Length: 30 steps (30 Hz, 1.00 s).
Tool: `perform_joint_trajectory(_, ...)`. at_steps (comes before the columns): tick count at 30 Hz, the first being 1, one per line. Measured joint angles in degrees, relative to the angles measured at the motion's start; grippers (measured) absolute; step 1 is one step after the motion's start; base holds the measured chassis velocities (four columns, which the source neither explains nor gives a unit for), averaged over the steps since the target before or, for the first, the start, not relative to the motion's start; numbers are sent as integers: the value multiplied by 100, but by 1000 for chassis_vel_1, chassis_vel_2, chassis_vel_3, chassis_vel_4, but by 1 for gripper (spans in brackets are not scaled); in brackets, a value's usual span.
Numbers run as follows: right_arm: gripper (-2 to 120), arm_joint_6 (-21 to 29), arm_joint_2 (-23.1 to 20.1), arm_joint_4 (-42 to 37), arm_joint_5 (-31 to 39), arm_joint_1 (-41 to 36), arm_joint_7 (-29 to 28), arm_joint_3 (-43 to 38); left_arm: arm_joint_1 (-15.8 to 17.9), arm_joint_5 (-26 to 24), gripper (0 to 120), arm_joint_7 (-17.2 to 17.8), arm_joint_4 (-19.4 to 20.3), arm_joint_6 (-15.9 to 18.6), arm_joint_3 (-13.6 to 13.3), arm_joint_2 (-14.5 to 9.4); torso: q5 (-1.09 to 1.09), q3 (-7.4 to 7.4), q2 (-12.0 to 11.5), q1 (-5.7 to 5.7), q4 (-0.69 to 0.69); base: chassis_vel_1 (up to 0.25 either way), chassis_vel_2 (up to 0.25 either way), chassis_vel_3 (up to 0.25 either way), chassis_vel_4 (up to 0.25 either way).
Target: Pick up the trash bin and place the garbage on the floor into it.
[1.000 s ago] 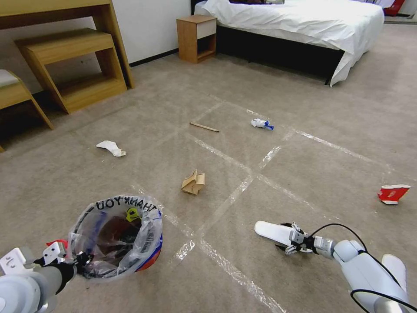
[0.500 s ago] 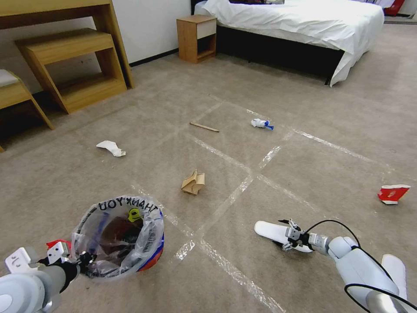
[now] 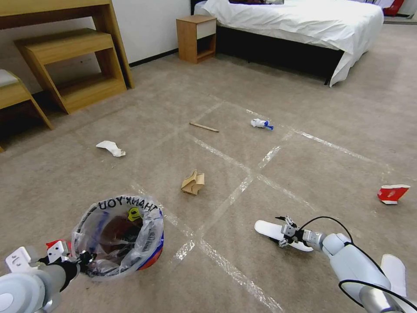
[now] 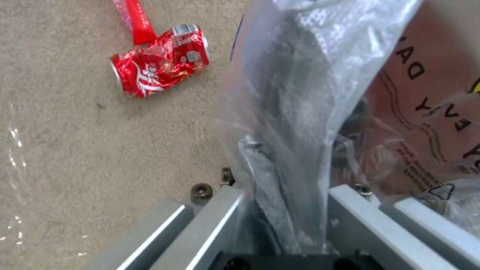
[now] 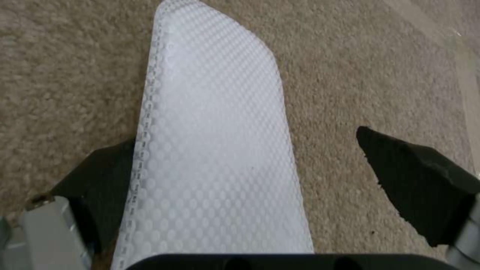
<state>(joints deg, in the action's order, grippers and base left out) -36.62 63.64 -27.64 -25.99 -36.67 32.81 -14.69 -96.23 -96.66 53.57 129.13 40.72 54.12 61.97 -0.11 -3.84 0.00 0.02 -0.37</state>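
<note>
The trash bin [image 3: 118, 234], red and blue with a clear "THANK YOU" bag, hangs low at the near left over the floor [image 3: 312, 156]. My left gripper [image 3: 82, 260] is shut on its near rim; the left wrist view shows the bag [image 4: 300, 112] pinched in that gripper [image 4: 285, 228]. My right gripper [image 3: 282, 234] is open low over a flat white oblong piece [image 3: 265, 228], its pads [image 5: 100, 176] on either side of the piece [image 5: 215, 150]. Other garbage: cardboard scrap [image 3: 193, 182], white paper [image 3: 110, 148], wooden stick [image 3: 204, 127], white-blue wad [image 3: 262, 124], red wrapper [image 3: 393, 193].
A crushed red can [image 4: 160, 60] lies on the carpet beside the bin. Another white oblong piece [image 3: 393, 267] lies by my right arm. Wooden shelves [image 3: 74, 69] stand at the back left, a nightstand [image 3: 196, 38] and a bed [image 3: 299, 21] at the back.
My right gripper has slid a little forward and left along the white piece. The bin in my left gripper has barely moved.
</note>
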Motion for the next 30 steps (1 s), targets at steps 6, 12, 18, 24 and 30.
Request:
perform_joint_trajectory(6, 86, 21, -2, -11, 141, -1, 97, 43, 26, 5, 0, -10, -32, -10, 6, -37, 4, 0, 0, 0, 1, 0, 0, 0, 0)
perform_joint_trajectory(12, 67, 37, -12, -13, 197, 23, 135, 80, 84, 6, 0, -13, -72, -18, 1, -72, 6, -1, 0, 0, 3, 0, 0, 0, 0)
perform_joint_trajectory(18, 45, 60, -37, -33, 333, 47, 111, 159, 133, 3, 0, -16, -99, -38, -12, -112, 5, -1, 0, 0, 3, 0, 0, 0, 0)
perform_joint_trajectory(24, 24, 65, -58, -33, 406, 60, 115, 183, 132, -6, 0, -16, -101, -51, 11, -158, 4, -1, 0, 0, 2, 0, 0, 0, 0)
perform_joint_trajectory(30, 1, 65, -57, -67, 465, 62, 128, 195, 158, -9, 0, -16, -102, -70, 10, -174, 4, -1, 0, 0, 2, 0, 0, 0, 0)
